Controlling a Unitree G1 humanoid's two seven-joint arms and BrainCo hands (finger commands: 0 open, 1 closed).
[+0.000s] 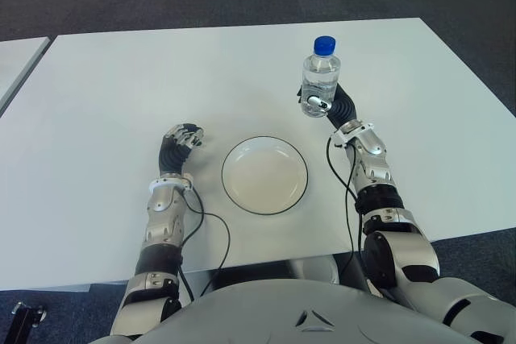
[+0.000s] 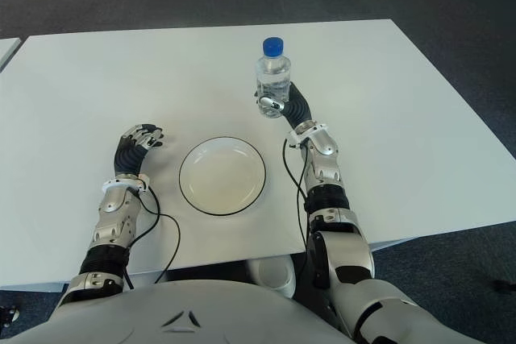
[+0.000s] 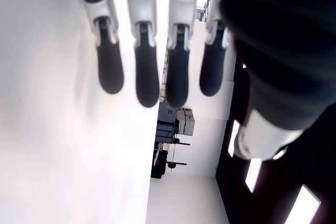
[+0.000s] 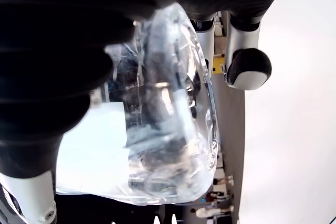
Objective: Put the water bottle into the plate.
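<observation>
We saw right hand (image 1: 332, 107) fingers clamped on upright water bottle (image 1: 320, 78), beyond plate (image 1: 264, 175) | left hand (image 1: 182, 140) left of plate, fingers loosely curled, holding nothing

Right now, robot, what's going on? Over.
Right hand shut on water bottle, upright beyond the plate. Left hand idle left of plate, holding nothing. Plate bare, path clear.
</observation>
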